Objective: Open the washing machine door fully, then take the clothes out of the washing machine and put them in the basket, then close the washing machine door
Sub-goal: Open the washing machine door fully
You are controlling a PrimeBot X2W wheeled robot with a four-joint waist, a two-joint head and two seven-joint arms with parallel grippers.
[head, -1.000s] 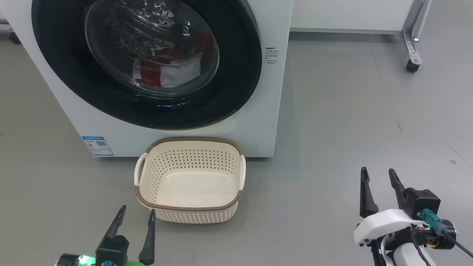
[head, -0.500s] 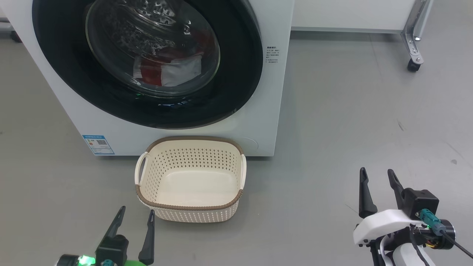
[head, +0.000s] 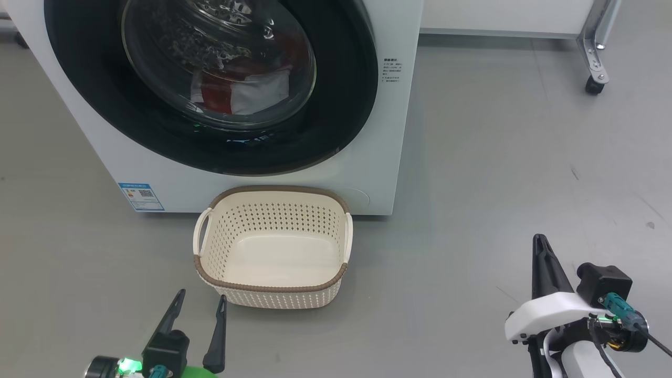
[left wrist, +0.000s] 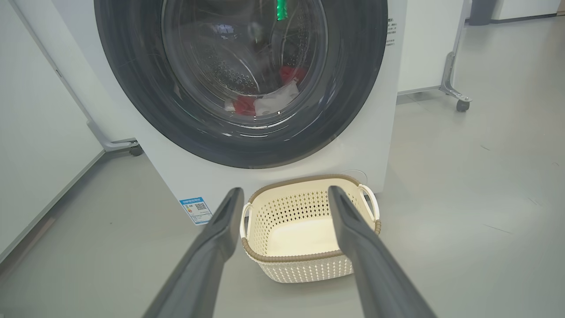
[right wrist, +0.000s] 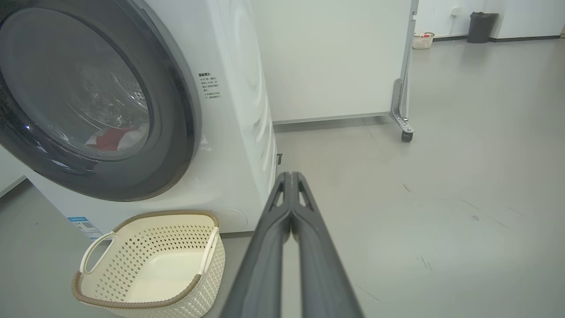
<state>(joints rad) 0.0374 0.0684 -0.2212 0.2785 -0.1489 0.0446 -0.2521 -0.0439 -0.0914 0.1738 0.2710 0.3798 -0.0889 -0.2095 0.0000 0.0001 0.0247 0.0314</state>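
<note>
The white washing machine (head: 388, 136) stands ahead with its round black-framed door (head: 346, 121) shut. Through the glass bowl I see the clothes (head: 236, 92), red and white, lying in the drum; they also show as clothes (left wrist: 260, 104) and clothes (right wrist: 112, 137) in the wrist views. The cream basket (head: 273, 286) sits empty on the floor just before the machine. My left gripper (head: 202, 302) is open, low at the near left of the basket. My right gripper (head: 541, 244) is shut on nothing, far to the right over bare floor; its fingertips (right wrist: 290, 176) meet.
Grey floor (head: 499, 173) spreads to the right of the machine. A white panel on a castor leg (head: 595, 86) stands at the back right. A blue label (head: 140, 195) marks the machine's lower left corner. A bin (right wrist: 481, 26) and small basket (right wrist: 423, 40) stand far off.
My right gripper has shut; its fingers stood apart before. The head camera shifted slightly, so the whole scene moved a little in the picture.
</note>
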